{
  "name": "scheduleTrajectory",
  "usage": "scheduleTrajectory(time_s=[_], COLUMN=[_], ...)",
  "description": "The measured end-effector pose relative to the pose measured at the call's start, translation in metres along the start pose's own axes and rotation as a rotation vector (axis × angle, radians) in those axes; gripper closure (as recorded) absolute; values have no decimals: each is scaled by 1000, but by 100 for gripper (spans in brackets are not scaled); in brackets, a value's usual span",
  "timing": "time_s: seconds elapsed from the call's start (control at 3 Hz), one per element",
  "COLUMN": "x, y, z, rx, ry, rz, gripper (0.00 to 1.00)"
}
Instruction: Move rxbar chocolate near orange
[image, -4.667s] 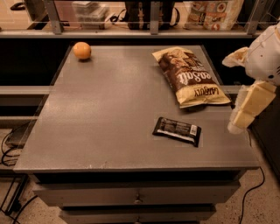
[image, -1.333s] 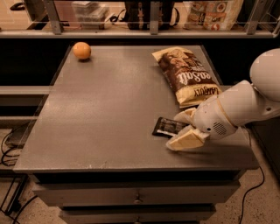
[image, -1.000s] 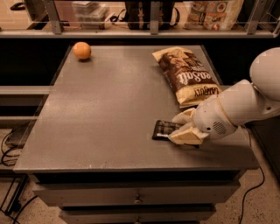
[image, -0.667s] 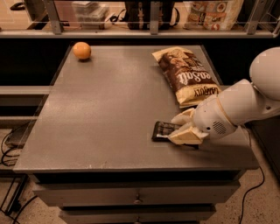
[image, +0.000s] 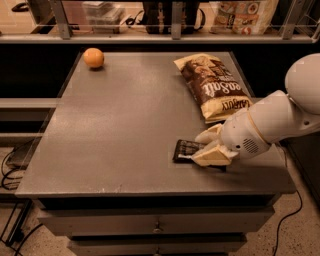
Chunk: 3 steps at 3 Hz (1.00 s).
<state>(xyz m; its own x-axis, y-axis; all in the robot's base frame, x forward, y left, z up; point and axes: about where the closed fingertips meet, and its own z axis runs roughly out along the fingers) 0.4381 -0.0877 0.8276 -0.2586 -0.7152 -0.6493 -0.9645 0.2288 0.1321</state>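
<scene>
Since the earliest view the cream-coloured two-finger gripper (image: 199, 149) has come in from beyond the right edge of the grey, matte rectangular surface (image: 125, 125) and down onto the bar. Over the last second it has hardly shifted. The bar, the fruit and the bag lie where they lay before.

The rxbar chocolate (image: 183, 150), a small flat rectangular bar in a black-brown wrapper, lies flat on the near right part of the surface. Only its left end and a bit of its near right corner show; the rest is hidden under the gripper. The fingers (image: 212, 156) are drawn in narrow and clasp the bar, one at its far long edge and one at its near long edge, with their tips pointing left. The bar is not lifted.

Behind the gripper, a thick white arm (image: 280, 117) with a rounded joint reaches in from the right.

The orange (image: 93, 57), a small round smooth orange fruit, sits at the far left corner of the surface, well apart from the bar and diagonally across from it.

A large brown-and-yellow crinkled chip bag (image: 215, 87) lies flat at the far right, with its near end close to the arm and just beyond the bar.

Grey drawer fronts (image: 155, 225) run beneath the surface. Dark cables (image: 12, 167) lie on the floor to the left.
</scene>
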Motion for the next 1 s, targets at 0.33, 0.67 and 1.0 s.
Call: scheduleTrajectory(time_s=[0.33,0.67,1.0], x=[0,-34,-88], y=[0,-18,-44], z=[0,-24,-63], rx=[0,49,134], ry=[0,-10,-46], rz=[0,-66,-170], gripper=[100,100,100])
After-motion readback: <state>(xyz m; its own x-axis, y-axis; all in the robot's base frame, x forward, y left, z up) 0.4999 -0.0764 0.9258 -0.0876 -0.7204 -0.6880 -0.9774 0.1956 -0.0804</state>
